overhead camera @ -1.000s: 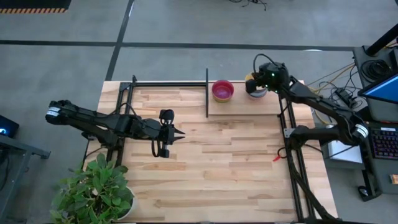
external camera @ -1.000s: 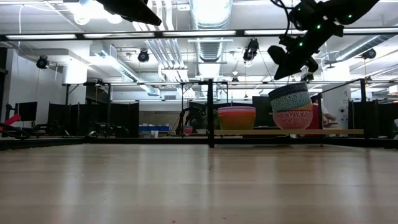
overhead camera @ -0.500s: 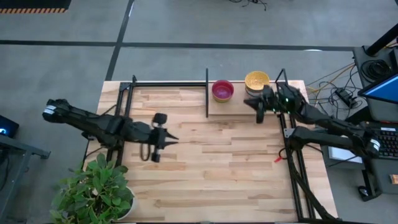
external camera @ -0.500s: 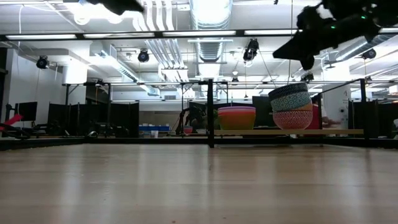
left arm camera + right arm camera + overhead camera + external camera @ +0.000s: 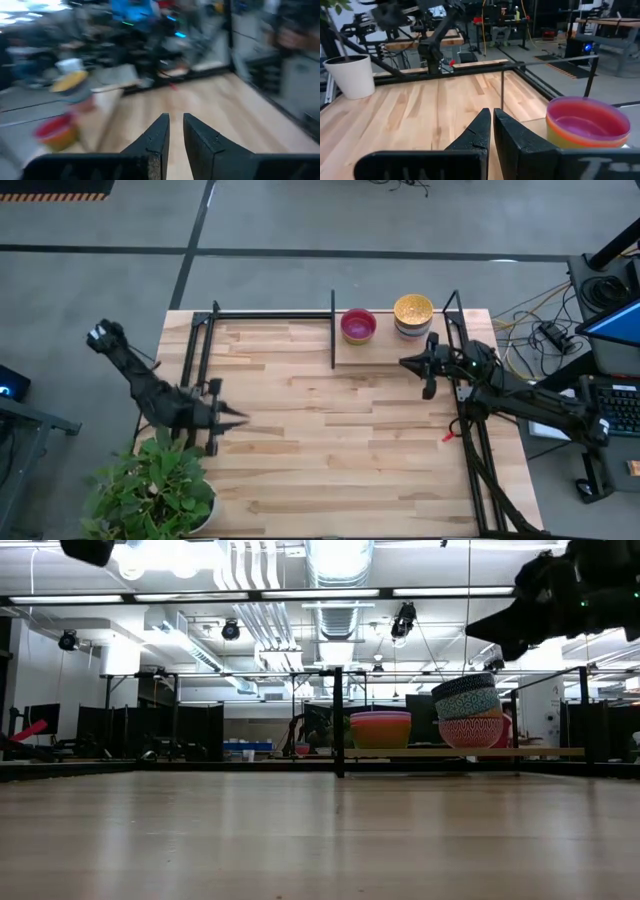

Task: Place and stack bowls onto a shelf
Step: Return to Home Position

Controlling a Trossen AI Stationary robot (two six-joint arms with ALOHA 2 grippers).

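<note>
Shelf (image 5: 382, 352): on right half of table (image 5: 330, 455), at far edge; long axis side to side along that edge.
Bowls: two upright stacks on shelf, side by side, not touching; pink-topped stack (image 5: 358, 325) toward table's middle, gold-topped stack (image 5: 413, 309) toward right-hand posts.
Right end effector (image 5: 408, 363): pinched narrow, almost no gap, holding nothing; above table just beside shelf's front edge, pointing toward table's middle.
Left end effector (image 5: 235, 420): narrow too, slim gap, empty; over left side of table near potted plant (image 5: 150, 490), well apart from shelf.
Key relation: gold-topped stack off to far-edge side of right end effector, not ahead of it; pink-topped stack ahead and to one side in right wrist view; right arm clearly nearer to both stacks.
Step (judged): likely a return to rest pose, nothing in either grasp.
Progress (judged): no loose bowl seen on table in high view; stacking probably finished or close to it.
Next move needs: clearance from shelf posts and from gold-topped stack.
Risk: brush against nearby post or gold-topped stack on a swing toward far edge; low otherwise.
</note>
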